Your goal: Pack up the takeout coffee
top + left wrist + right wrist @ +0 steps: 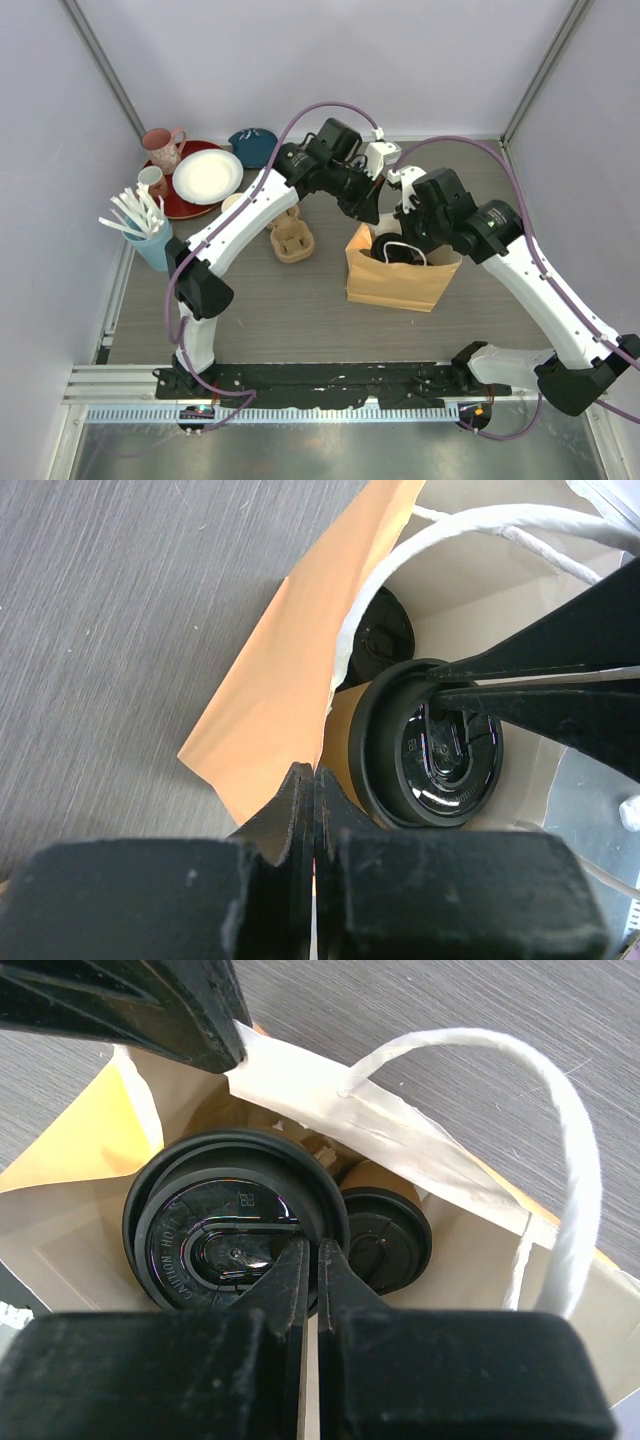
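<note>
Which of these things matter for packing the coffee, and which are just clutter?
Job: brown paper bag, two lidded coffee cups inside.
Clutter: pink mug, white plate, red plate, cardboard cup carrier, blue cup of white cutlery.

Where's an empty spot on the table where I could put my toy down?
The widest bare patch is the table in front of the paper bag, toward the near edge. The back right corner is bare too. The back left is crowded with plates, mug and utensil cup, and two lidded coffee cups fill the bag.
</note>
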`<act>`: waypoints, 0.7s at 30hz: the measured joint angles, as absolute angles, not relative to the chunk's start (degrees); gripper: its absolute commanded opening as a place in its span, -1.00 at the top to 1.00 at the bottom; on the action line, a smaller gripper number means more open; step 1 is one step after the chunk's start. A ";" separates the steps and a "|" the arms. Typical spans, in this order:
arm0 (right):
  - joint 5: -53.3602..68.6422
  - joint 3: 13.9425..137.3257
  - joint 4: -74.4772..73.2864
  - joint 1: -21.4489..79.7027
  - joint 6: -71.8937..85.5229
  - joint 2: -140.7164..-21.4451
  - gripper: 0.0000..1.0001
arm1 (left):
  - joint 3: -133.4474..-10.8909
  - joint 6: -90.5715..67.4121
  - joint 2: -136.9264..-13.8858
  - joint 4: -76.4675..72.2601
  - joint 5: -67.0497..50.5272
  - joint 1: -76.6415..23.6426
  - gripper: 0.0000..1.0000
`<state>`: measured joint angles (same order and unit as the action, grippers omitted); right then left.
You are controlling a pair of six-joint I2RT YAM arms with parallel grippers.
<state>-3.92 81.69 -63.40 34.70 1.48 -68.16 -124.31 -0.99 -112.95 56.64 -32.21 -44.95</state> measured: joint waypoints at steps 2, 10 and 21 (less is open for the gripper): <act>-4.36 81.36 -63.46 34.76 1.78 -68.16 0.98 | -124.31 -0.93 -112.97 56.66 -32.16 -44.95 1.00; -7.27 81.84 -66.00 34.83 2.55 -64.38 0.98 | -124.31 2.07 -112.75 56.29 -31.24 -44.99 1.00; -7.84 83.40 -66.59 34.83 3.60 -64.75 0.98 | -124.25 1.26 -112.73 56.38 -31.64 -45.06 1.00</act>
<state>-7.84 83.40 -66.59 34.83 3.60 -64.75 -124.25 1.26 -112.73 56.38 -31.64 -45.06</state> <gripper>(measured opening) 0.052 0.012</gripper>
